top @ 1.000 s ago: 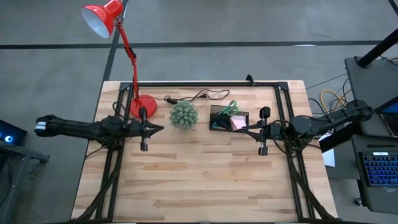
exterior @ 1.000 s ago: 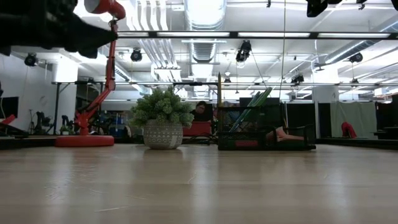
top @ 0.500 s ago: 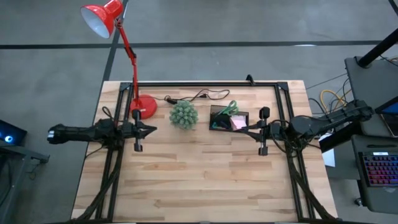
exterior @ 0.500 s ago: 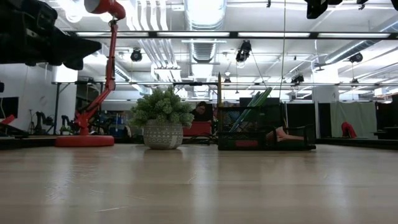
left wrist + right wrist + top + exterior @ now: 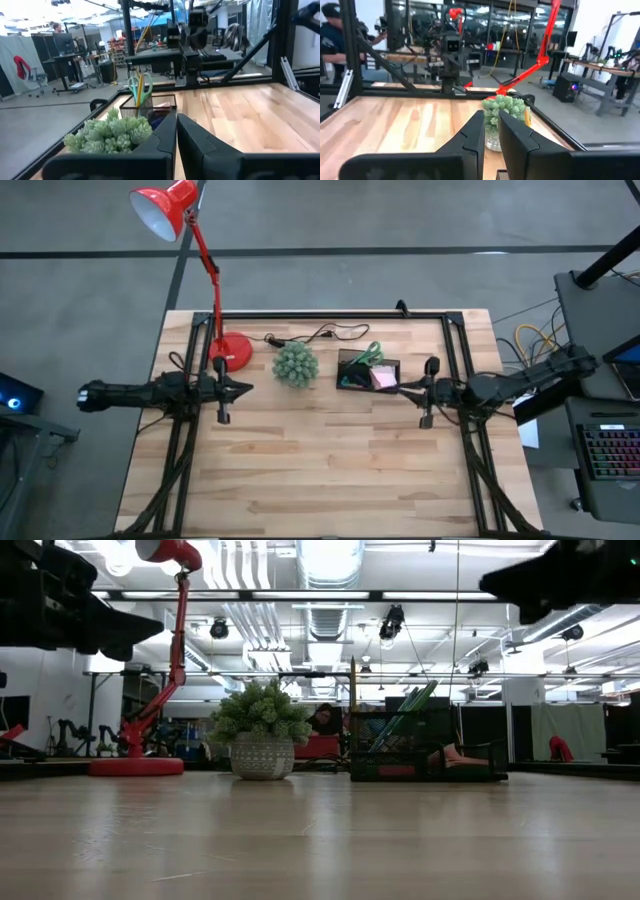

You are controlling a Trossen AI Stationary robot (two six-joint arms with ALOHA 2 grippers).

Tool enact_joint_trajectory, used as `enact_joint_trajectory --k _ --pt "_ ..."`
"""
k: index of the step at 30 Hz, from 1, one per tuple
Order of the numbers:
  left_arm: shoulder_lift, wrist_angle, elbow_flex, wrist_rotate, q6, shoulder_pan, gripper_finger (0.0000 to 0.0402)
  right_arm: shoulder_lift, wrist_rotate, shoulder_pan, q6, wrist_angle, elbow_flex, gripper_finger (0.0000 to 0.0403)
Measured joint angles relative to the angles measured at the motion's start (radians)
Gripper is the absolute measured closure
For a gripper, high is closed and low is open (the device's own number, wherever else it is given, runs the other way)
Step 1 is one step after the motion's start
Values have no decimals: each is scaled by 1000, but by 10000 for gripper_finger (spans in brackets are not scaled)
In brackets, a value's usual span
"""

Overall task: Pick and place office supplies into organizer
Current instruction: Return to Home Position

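The organizer [image 5: 366, 370] is set toward the far edge of the worktop [image 5: 320, 470], just beside the plant [image 5: 296, 365], with the red lamp [image 5: 230, 350] beyond the plant. Green-handled scissors [image 5: 372, 352] and a yellow pencil [image 5: 140, 92] are stood upright in it, and a pink sticky-note pad [image 5: 382, 378] is lodged in its nearer part. No loose supply can be made out on the bare boards, so the sorting is judged finished.

The right arm [image 5: 500, 385] is stretched in from the right edge, and the right jaws are held just beside the organizer's right side, raised well above the worktop as the low view shows. They are drawn together to a narrow slit and nothing is gripped. The left arm [image 5: 150, 390] is laid along the left side, its left jaws pointed toward the plant, likewise nearly closed and empty.

The step in hand is judged to be the return of both arms to rest. It is best done by drawing the right arm straight back and away from the organizer, with height kept, so that the tall scissor handles and the pencil are not clipped. The left arm should be folded back without a swing toward the lamp's stem.
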Motion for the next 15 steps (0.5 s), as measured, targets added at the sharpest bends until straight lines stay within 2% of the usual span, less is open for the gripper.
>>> enact_joint_trajectory --k 5,11,15 --pt "1 9 0 0 8 0 401 -151 -17 -61 4 -14 -74 388" --pt "-5 17 -1 -3 6 0 401 -261 -196 -179 -7 -172 -72 394" --pt "-11 17 -1 -6 14 0 401 -341 -265 -224 9 -168 -107 395"
